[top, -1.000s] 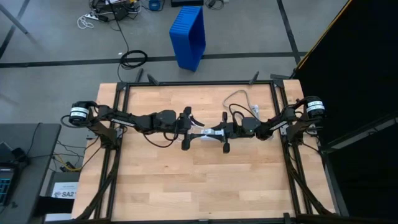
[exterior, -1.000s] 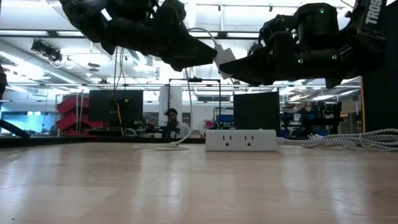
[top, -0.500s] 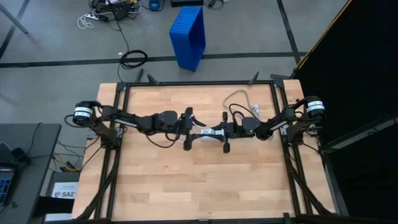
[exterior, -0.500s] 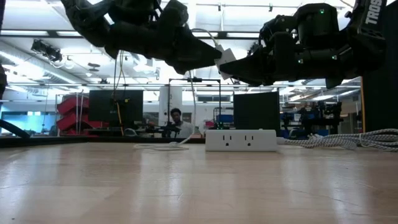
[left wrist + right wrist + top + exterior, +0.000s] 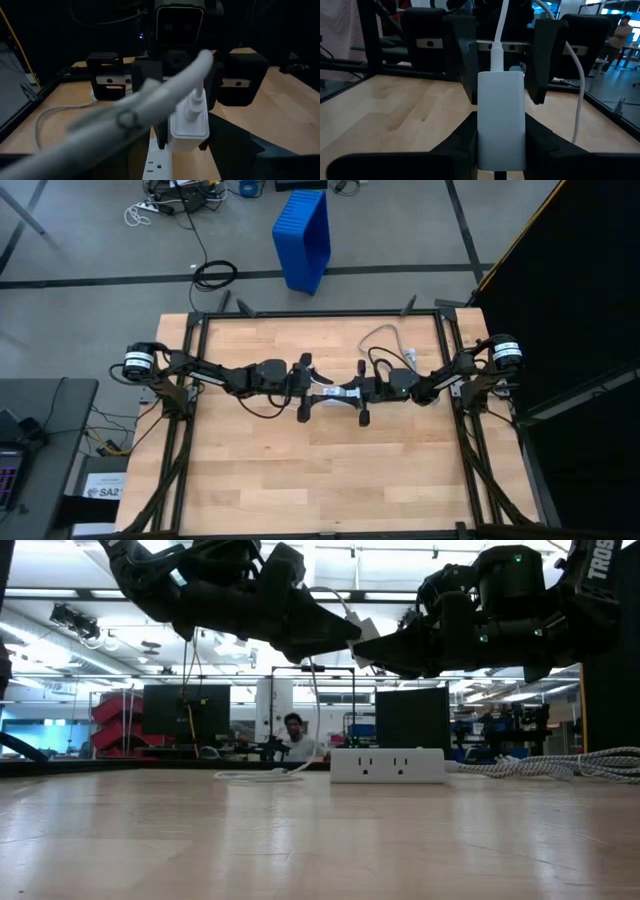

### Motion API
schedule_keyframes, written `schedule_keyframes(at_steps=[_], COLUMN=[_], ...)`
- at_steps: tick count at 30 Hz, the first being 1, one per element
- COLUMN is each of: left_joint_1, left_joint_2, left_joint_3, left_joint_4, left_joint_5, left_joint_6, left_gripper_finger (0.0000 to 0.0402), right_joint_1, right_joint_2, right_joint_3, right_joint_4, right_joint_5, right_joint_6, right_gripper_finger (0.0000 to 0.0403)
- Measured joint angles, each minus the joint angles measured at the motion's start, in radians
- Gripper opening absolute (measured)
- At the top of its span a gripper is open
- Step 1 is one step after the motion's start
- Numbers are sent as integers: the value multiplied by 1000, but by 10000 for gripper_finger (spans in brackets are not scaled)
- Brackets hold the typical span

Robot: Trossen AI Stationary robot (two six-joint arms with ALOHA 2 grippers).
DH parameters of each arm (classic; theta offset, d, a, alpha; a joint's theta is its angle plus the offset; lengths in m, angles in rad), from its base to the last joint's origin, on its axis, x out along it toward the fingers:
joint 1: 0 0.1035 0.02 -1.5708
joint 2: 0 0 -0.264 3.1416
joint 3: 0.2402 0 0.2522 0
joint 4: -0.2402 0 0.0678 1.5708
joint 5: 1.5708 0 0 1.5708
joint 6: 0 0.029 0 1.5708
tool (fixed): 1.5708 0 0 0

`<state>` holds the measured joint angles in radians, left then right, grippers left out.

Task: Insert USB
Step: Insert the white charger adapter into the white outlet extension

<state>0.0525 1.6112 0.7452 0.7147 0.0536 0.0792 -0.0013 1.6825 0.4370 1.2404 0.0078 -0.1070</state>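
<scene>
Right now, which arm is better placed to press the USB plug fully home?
Probably the left. The right pincer grips the white charger block, only bracing it. The left pincer meets it above mid-table, closing around the USB cable whose plug enters the block.

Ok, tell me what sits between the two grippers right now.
In the right wrist view, a white charger block, held by the right gripper, with the USB plugged in, running to the left gripper.
</scene>
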Motion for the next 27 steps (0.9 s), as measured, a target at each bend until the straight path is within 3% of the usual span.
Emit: schedule_keyframes(at_steps=[13,21,27], left_joint_1=[-1,-1,-1], left_joint_2=[0,0,0], left_joint_3=[0,-2,-2], left_joint_4=[38,45,46], left_joint_5=[4,5,3], left_joint_6=[4,23,42], left_gripper_finger=[141,74,74], right_joint_1=[2,2,2], right_joint_2=[0,0,0], right_joint_3=[18,18,18], right_joint_4=[17,17,16], right_joint_5=[-27,-27,-28], right_joint_6=[10,20,17], right_gripper_finger=[69,69,69])
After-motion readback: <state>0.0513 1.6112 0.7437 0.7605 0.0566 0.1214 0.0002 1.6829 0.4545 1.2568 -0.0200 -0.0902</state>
